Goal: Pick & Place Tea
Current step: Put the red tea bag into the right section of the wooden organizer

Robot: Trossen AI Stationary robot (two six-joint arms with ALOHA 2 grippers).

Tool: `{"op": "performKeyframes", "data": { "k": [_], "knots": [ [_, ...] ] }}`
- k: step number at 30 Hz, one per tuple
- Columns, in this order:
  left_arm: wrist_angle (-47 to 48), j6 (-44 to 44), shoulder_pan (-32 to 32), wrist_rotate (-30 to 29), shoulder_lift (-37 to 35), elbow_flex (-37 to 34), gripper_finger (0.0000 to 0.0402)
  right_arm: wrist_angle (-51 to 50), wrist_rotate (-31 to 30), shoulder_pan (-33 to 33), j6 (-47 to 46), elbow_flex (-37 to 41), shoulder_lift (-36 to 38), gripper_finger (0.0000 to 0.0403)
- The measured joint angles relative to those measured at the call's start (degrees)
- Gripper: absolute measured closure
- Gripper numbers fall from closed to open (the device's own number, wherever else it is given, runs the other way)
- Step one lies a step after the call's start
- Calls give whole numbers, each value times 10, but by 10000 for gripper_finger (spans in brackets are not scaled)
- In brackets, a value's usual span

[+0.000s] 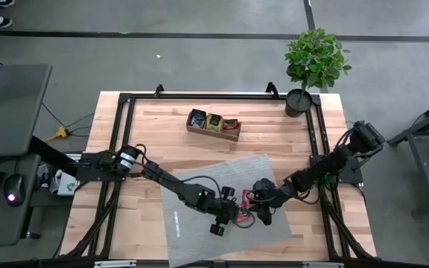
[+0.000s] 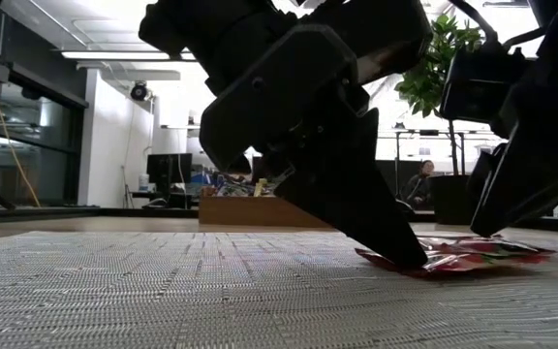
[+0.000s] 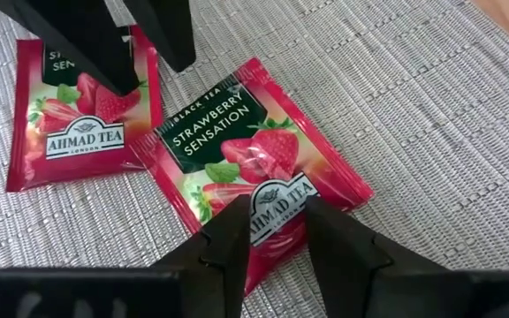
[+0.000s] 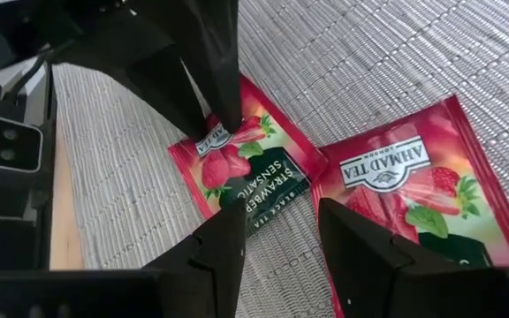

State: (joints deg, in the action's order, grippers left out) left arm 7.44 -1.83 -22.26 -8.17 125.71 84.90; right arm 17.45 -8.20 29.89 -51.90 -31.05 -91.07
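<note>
Two red strawberry tea sachets lie flat side by side on the grey mat (image 1: 199,186). My left gripper (image 3: 277,221) is open and comes down on the label end of one sachet (image 3: 237,146). My right gripper (image 4: 281,225) is open too. It hovers low at the second sachet (image 4: 405,181), one finger over that sachet and the other beside its edge, facing the left gripper. In the low view both grippers' fingers slant down to the sachets (image 2: 473,254). More sachets stand in the wooden tray (image 1: 213,123). My left gripper touches the strawberry sachet at its label end (image 3: 277,199), fingertips (image 3: 237,231) apart and set down on the top face. The fingers slant down from above. The sachet lies flat on the mat. My right gripper: I cannot tell whether its fingertips touch the second sachet.
The wooden tray stands toward the table's far edge, about mid-width. A potted plant (image 1: 315,63) sits at the far right corner. A black frame rail (image 1: 315,149) runs round the table top. Bare mat extends left of the grippers.
</note>
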Motion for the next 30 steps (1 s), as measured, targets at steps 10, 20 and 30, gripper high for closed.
{"op": "performKeyframes", "data": {
  "k": [10, 20, 30],
  "knots": [
    [2, 1, 2, -18, 1, 0, 293, 66, 16, 0, -55, 0, -34, 263],
    [4, 2, 1, -28, 1, -1, 293, 94, 22, -5, -162, -2, -73, 263],
    [4, 1, 1, -29, 1, -1, 293, 91, 43, -41, -294, -1, -60, 263]
  ]
}}
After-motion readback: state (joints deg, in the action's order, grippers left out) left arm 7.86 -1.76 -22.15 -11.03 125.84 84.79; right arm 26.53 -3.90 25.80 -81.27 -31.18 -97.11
